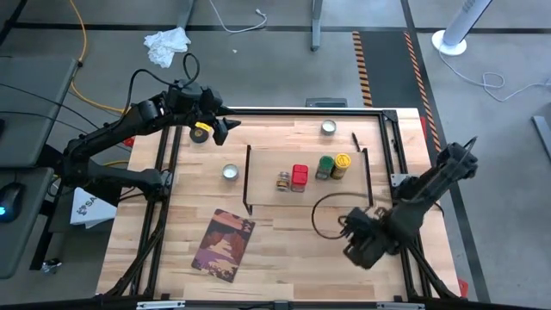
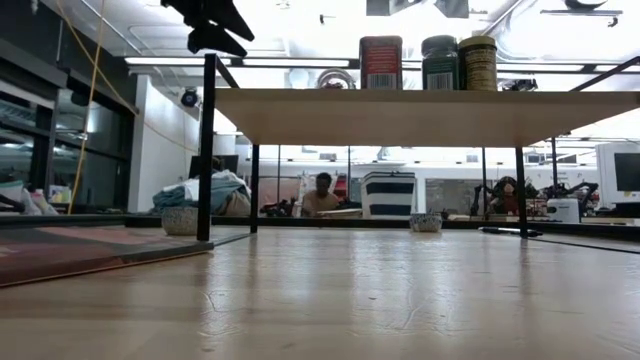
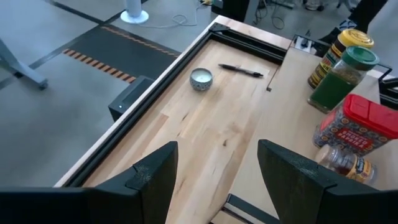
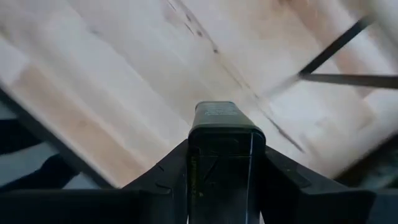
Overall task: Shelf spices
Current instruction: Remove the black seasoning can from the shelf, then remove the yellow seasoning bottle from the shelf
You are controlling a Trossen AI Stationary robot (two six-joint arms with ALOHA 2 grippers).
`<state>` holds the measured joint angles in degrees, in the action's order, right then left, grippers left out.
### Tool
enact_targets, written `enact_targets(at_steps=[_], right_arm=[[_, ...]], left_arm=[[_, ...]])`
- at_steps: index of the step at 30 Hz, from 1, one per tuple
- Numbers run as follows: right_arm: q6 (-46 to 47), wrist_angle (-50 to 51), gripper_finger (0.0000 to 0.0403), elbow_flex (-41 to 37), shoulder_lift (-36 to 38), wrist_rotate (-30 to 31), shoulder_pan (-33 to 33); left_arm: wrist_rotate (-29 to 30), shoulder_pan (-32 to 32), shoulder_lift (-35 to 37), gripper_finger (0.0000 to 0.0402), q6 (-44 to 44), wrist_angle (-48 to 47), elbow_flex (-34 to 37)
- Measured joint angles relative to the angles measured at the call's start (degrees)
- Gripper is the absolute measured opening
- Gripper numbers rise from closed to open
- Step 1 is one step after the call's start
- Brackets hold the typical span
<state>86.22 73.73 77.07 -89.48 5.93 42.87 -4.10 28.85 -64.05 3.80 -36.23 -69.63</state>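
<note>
Dark grey metal sits between my right fingers: the tin (image 4: 226,158), pinched flat on both sides, riding in my right gripper (image 1: 360,243), which hangs just off the near front corner of the shelf (image 1: 267,164). That one is in hand and not yet up there. A thin dark cable (image 1: 323,209) loops in the air from my right wrist.

Now the shelf itself, pale board on black wire legs. Four spices are on it in a loose row: the clear glass jar (image 1: 282,181), the red box (image 1: 299,177) right beside it, then the green-topped jar (image 1: 325,167) and the yellow-topped jar (image 1: 342,164) touching each other. So four of five are shelved by my count, and the tin is the last. I judge the open board to the clear jar's far side the likeliest landing spot.

Beyond the shelf's far left corner, my left gripper (image 1: 220,127) hovers with its jaws spread wide, holding nothing. A black pen (image 3: 241,71) lies behind the shelf. Off the shelf's front left, the brown-and-maroon book (image 1: 222,244) lies flat, no part of this job.
</note>
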Motion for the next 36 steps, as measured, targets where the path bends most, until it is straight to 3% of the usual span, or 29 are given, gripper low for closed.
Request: enact_targets(at_steps=[9, 16, 22, 26, 31, 36], right_arm=[[12.42, -19.64, 0.0139, -14.88, -2.03, -0.45, 0.64], [11.31, -19.61, 0.0203, -15.89, -2.03, -3.25, 0.51], [4.62, -16.05, 0.0251, -11.54, -1.98, -5.74, -0.18], [-1.29, -3.81, 0.0257, -4.6, -1.48, -5.74, -0.58], [-2.84, 15.58, 0.0258, 9.28, 0.4, 3.12, -2.82], [-13.25, 16.06, 0.0261, 18.14, 3.88, 15.89, -9.37]], left_arm=[[0.02, -0.09, 0.0, 0.0221, 4.7, -0.45, 0.0], [0.07, -0.14, 0.0, 0.0221, 6.64, -0.57, 0.0], [0.37, -0.12, 0.0, 0.0221, 6.62, -0.61, 0.0], [0.37, -0.12, 0.0, 0.0221, 6.64, -0.63, 0.0], [0.37, -0.12, 0.0, 0.0221, 6.65, -1.42, 0.0], [1.21, -0.07, -0.04, 0.0221, 8.05, -1.94, 0.0]])
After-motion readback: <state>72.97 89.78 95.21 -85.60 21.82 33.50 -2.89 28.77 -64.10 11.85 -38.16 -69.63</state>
